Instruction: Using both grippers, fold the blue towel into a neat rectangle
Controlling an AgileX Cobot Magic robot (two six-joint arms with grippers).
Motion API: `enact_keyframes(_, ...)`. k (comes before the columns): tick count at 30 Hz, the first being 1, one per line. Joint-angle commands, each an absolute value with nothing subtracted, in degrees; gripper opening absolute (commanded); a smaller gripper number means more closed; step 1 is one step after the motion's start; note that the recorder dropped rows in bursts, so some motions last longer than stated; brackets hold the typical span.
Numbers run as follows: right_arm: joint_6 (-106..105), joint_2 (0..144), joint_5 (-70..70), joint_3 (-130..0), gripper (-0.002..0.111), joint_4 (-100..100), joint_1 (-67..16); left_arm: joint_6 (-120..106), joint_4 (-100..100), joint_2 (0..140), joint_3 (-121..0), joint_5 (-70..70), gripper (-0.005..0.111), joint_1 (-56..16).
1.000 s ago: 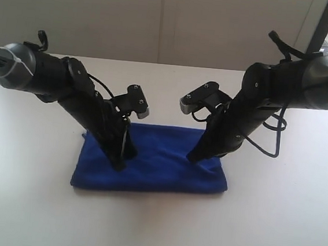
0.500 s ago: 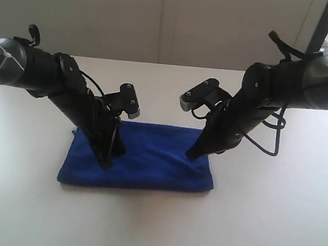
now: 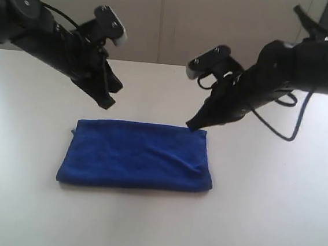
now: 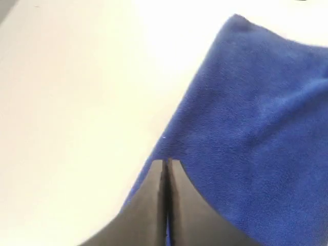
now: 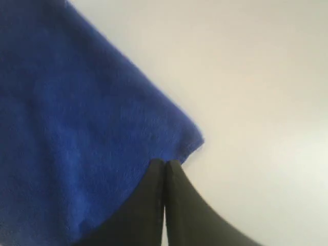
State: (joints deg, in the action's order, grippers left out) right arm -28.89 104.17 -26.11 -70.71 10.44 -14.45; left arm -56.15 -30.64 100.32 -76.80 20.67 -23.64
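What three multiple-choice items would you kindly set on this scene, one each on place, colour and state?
1. Where is the towel? A on the table; B in a gripper; C over an arm.
2. Its colour? A red; B blue; C green.
3. The left gripper is: A wide open; B shut, empty; C shut on the towel.
Answers: 1 A, it lies flat on the white top; 2 B, deep blue in every view; 3 B, its jaws meet in the wrist view with no cloth between them.
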Motion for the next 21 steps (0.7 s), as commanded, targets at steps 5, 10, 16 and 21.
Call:
enact_keyframes(5,-25.55,87.14,-23.13,-66.64,0.0,9.03,-13.43,-46.26,-31.64,83.1,-68.08,20.49,0.0,-16.61)
enact_keyframes(10,-23.93,77.06,-19.55,-59.63,0.0,9.02,-12.53,-41.7,-32.53,69.42,-57.4,14.28,0.0,-15.98)
enact_keyframes(16,-21.26,63.76,-17.92,-52.58,0.0,9.02,-12.53,-35.7,-33.21,52.64,-43.34,5.99,0.0,-15.98)
enact_keyframes(21,-17.66,50.53,-16.57,-45.99,0.0,9.14,-12.53,-32.66,-34.63,34.5,-31.35,0.71,0.0,-15.98)
